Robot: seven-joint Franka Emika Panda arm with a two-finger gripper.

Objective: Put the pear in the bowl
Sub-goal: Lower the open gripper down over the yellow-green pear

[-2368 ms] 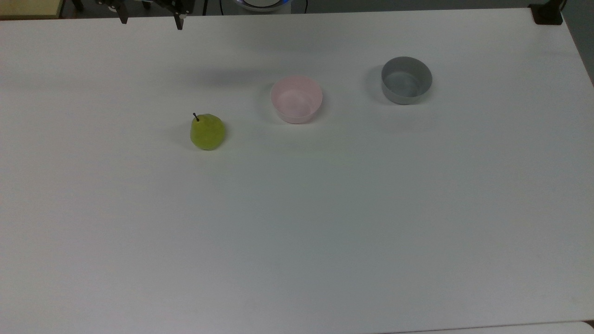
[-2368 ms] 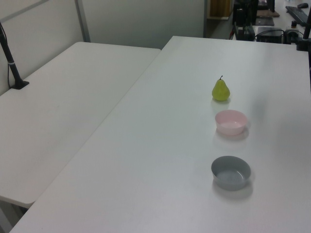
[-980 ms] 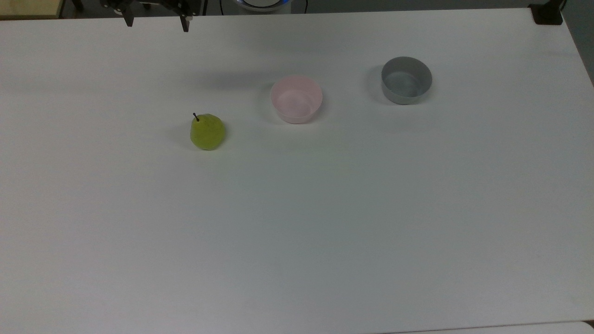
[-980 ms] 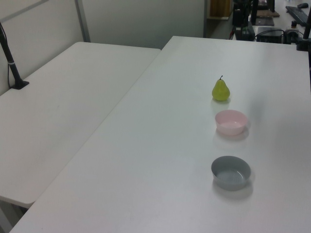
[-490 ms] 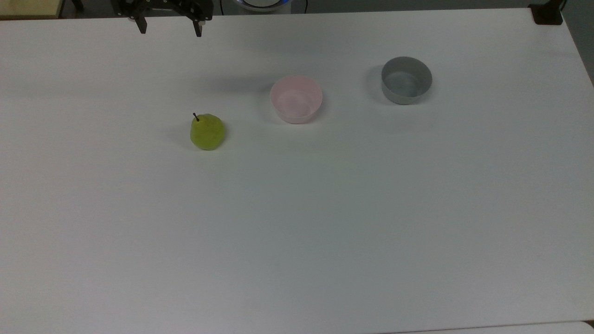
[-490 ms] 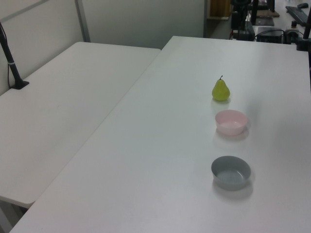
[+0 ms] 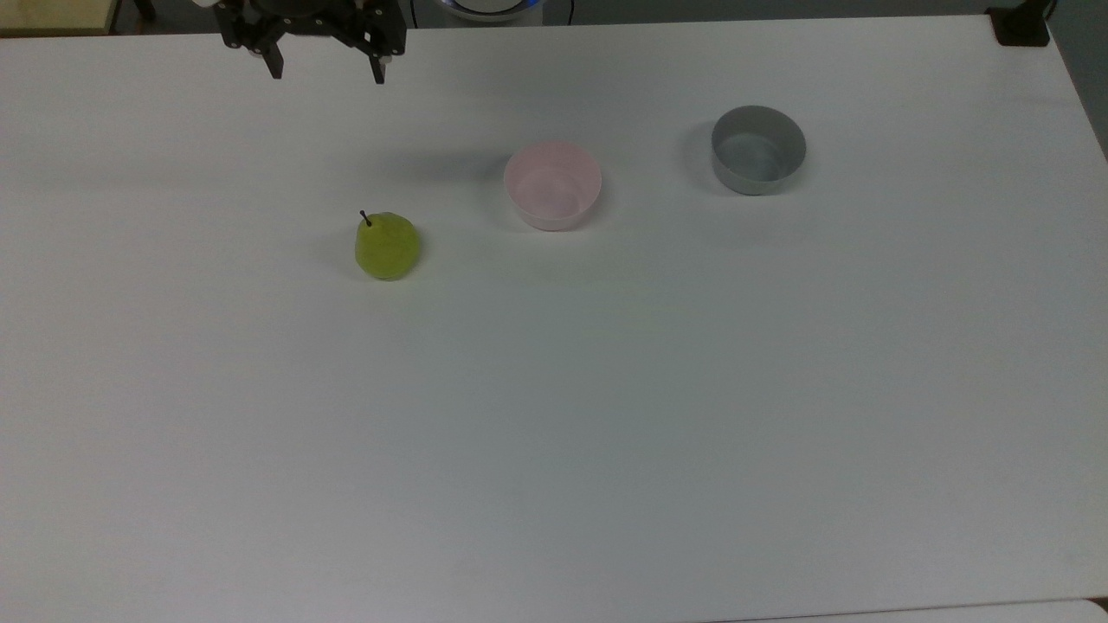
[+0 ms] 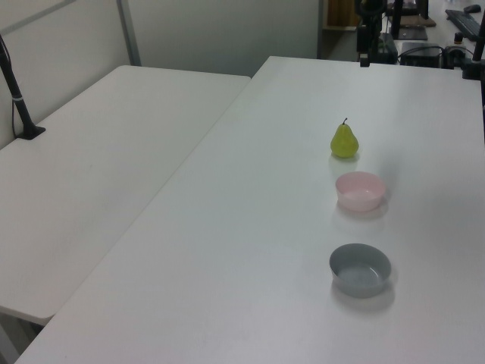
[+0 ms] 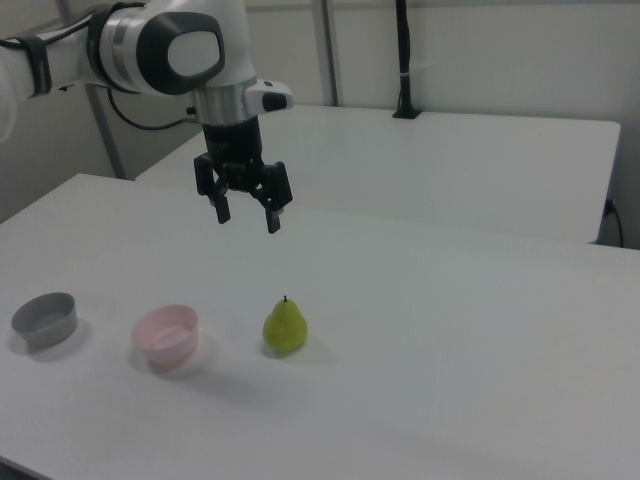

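A yellow-green pear (image 7: 387, 247) (image 8: 344, 141) (image 9: 285, 327) stands upright on the white table (image 7: 554, 415), its dark stem up. The pale pink bowl (image 7: 553, 185) (image 8: 360, 190) (image 9: 166, 335) sits empty a short way off, to the top view's right of the pear. My gripper (image 7: 328, 73) (image 9: 246, 217) hangs open and empty high above the table, near the top view's upper left edge, well apart from the pear. In the right view it is above the pear and slightly to its left.
A grey round bowl (image 7: 758, 149) (image 8: 360, 269) (image 9: 45, 318) stands empty beyond the pink one. A second white table (image 8: 91, 174) adjoins in the left view's left, with a black post (image 8: 17, 95) on it. A black clamp (image 7: 1021, 24) sits at the top view's upper right corner.
The open gripper has come further into the top view, moving right and down from the upper left edge. Pear and both bowls have not moved.
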